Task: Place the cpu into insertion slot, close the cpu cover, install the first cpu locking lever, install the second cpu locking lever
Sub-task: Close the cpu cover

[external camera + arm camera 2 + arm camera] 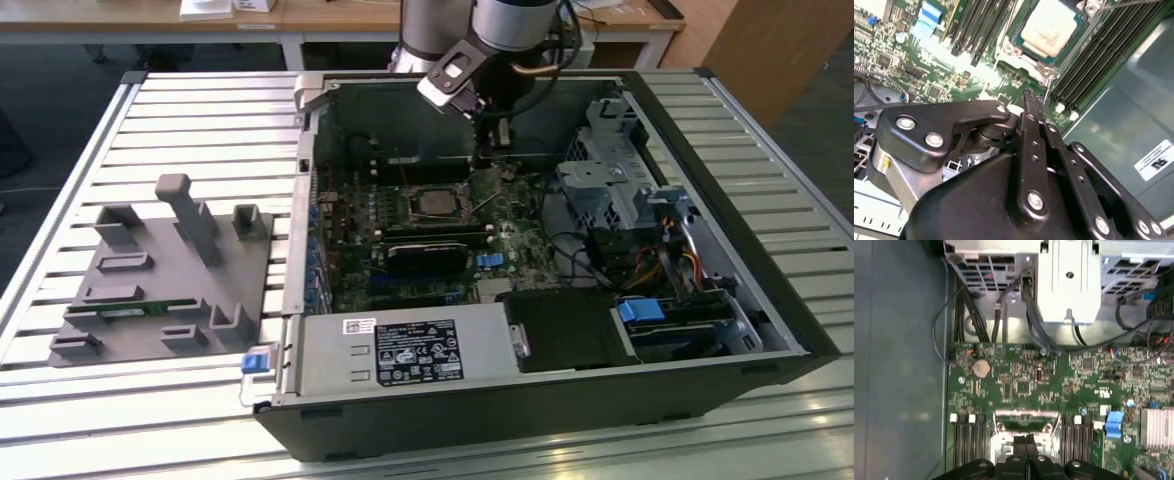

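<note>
The cpu, a dull silver square, lies in the insertion slot on the green board inside the open computer case. The cpu cover lies flat as a silver frame around the chip. A thin wire locking lever stands up from the socket's corner, and another thin lever rises on the other side. My gripper hangs just above the socket's edge on the exterior view's right. Its fingers are pressed together, close beside the lever. Nothing shows between them.
Memory slots flank the socket. A black block sits in front of it. A metal drive cage and cables fill the case at the exterior view's right, with the power supply in front. A grey fixture lies on the slatted table.
</note>
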Controlling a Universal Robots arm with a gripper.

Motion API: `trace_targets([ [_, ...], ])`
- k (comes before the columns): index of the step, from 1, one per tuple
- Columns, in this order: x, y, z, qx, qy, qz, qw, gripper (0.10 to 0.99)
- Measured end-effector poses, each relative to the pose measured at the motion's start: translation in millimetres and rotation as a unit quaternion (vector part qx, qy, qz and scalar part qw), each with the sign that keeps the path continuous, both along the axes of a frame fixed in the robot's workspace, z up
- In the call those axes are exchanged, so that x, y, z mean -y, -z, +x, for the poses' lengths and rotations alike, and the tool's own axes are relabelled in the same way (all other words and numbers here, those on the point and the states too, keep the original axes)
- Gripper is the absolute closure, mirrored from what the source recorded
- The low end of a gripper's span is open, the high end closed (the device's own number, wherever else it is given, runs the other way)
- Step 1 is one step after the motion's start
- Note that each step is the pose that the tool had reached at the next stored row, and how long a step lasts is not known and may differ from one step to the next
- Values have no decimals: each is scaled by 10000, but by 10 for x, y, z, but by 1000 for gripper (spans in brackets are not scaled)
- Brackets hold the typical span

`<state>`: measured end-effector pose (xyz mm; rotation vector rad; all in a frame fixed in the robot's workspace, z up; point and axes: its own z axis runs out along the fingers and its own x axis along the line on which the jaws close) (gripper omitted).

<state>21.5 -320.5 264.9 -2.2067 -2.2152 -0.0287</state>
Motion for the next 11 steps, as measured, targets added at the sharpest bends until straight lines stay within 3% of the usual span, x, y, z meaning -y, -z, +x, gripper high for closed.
trace_targets([
  [11, 10, 39, 99, 17, -5, -1, 10000, 980],
])
